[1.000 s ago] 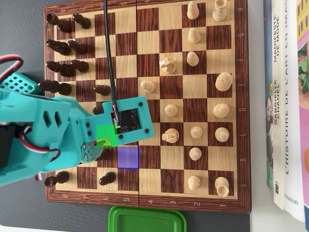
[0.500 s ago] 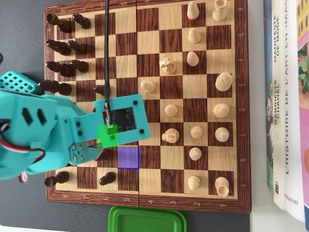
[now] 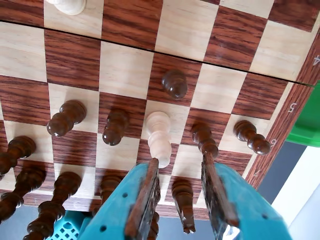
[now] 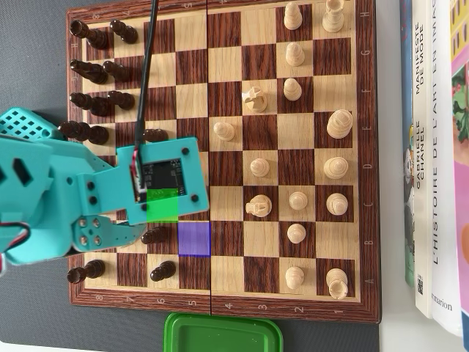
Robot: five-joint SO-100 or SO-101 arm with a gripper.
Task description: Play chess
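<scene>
In the wrist view the wooden chessboard (image 3: 125,70) fills the frame. A single white bishop (image 3: 159,137) stands in a row of dark pawns, between one dark pawn (image 3: 115,127) on its left and another (image 3: 204,140) on its right. One dark pawn (image 3: 174,83) stands a square further out. My teal gripper (image 3: 180,161) is open and empty, above the board. Its left finger (image 3: 149,180) ends just below the white bishop. A dark piece (image 3: 183,200) shows between the jaws. In the overhead view the arm (image 4: 110,198) covers some of these pieces.
White pieces (image 4: 297,198) spread over the right half of the board in the overhead view, and dark pieces (image 4: 91,70) line its left edge. A green square (image 4: 163,209) and a purple square (image 4: 194,238) are marked. A green lid (image 4: 223,334) lies below the board and books (image 4: 436,147) lie to the right.
</scene>
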